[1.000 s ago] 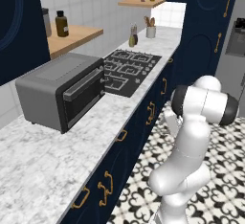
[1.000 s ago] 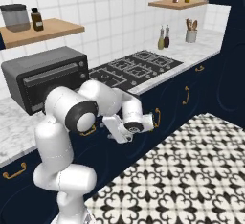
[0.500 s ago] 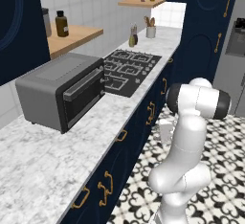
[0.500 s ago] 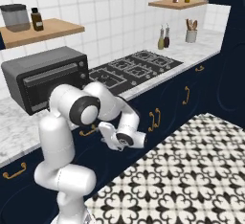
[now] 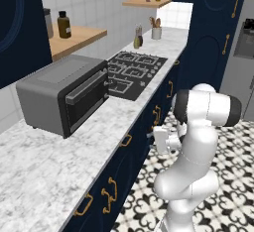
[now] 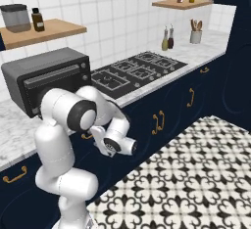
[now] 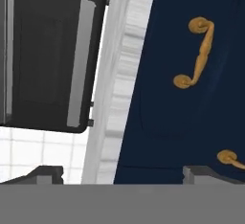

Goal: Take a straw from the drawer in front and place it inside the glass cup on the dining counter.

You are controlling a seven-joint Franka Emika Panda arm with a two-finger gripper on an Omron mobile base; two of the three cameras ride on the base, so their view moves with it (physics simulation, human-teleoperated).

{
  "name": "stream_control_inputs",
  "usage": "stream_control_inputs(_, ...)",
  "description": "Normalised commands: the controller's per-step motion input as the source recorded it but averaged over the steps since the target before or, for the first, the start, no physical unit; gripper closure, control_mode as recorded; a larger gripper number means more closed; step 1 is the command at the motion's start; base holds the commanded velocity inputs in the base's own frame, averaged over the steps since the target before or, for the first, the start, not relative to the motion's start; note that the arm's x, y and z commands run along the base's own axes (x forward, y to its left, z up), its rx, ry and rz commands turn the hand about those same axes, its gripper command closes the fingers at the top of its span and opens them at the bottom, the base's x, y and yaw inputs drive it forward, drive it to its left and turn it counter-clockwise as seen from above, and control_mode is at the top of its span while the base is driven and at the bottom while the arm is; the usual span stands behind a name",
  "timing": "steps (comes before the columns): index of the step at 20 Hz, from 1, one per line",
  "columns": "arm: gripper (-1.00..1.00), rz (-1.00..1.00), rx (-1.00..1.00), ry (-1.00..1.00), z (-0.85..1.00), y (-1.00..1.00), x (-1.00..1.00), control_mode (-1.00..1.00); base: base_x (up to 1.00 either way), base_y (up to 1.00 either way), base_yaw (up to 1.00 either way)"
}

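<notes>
My gripper [image 7: 122, 175] faces the navy-blue drawer front [image 7: 191, 98], fingers spread apart.
Curled gold handle [image 7: 194, 54] upper right; white-grey marble worktop edge [image 7: 115, 89] mid-frame; dark toaster oven [image 7: 48, 50] left.

Seen as the drawer [image 7: 167, 103] only by its front: a flat navy-blue panel filling the right half of the hand view, turned on its side by the roll of the camera. Closed, with nothing of the dark inside on show and a faint recessed outline curving near the lower left of the panel. Carries a curled gold handle [image 7: 195, 54] at upper right, running top to bottom in the frame, parallel to the pale edge of the marble desk [image 7: 119, 74] directly alongside on the left. Meets that edge without a visible gap. Cut off by the right border of the frame.
</notes>
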Motion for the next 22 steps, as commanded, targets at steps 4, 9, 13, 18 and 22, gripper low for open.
stream_control_inputs(4,-1.0,0.0,0.0,0.13,-0.21,0.28,0.0,-1.0,0.0,0.0,0.0)
stream_control_inputs(9,-1.0,0.0,0.0,0.1,-0.19,0.1,0.0,-1.0,0.0,0.0,0.0)
stream_control_inputs(13,-1.0,0.0,0.0,0.02,-0.22,0.01,0.22,-1.0,0.0,0.0,0.0)
stream_control_inputs(18,-1.0,0.0,0.0,0.0,-0.21,0.0,0.52,-1.0,0.0,0.0,0.0)
stream_control_inputs(22,-1.0,0.0,0.0,0.0,-0.29,0.0,0.48,-1.0,0.0,0.0,0.0)
